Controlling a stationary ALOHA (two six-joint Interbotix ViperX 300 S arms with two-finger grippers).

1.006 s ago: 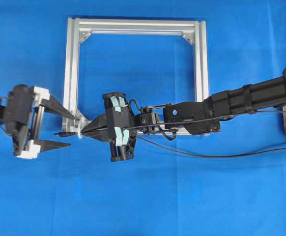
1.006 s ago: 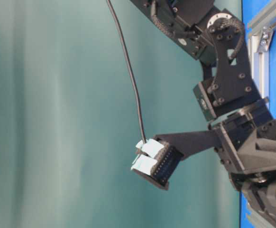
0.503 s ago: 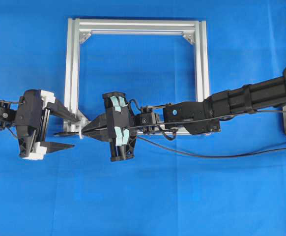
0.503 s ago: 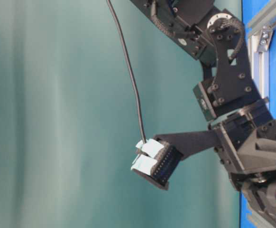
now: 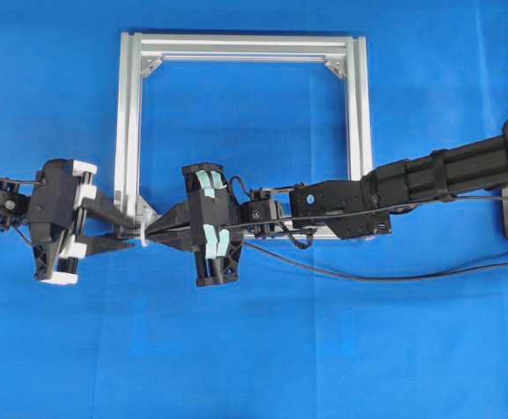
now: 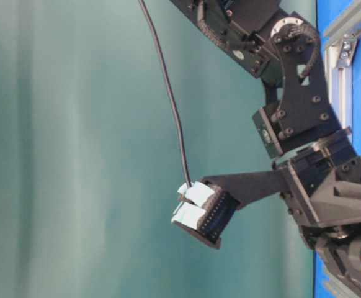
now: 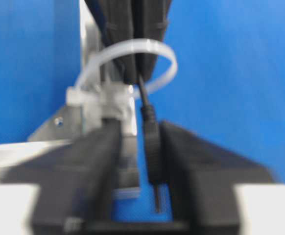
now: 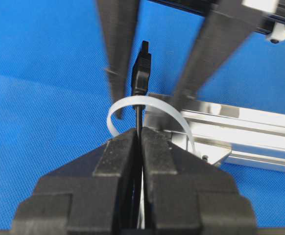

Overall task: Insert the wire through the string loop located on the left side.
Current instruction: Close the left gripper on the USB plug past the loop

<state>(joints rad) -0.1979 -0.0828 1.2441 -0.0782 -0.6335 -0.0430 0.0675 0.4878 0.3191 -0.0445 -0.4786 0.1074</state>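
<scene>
A silver frame (image 5: 132, 122) is lying flat on the blue table (image 5: 324, 349). The right arm (image 5: 411, 183) is reaching across the frame's lower bar from the right edge of the overhead view. The right gripper (image 5: 149, 233) is pointing at the frame's lower left corner, with its jaws pressed together on the wire (image 8: 139, 120). The wire is trailing back to the right over the table as a long black line. The left gripper (image 5: 130, 236) is facing the right one at that same corner. Its jaws are standing a narrow way apart, one on each side of the plug (image 7: 153, 152). Whether they are touching the plug cannot be told. The wire is passing through the loop (image 7: 132, 58), which is fixed to the frame corner, and the plug is lying on the left gripper's side of the loop.
</scene>
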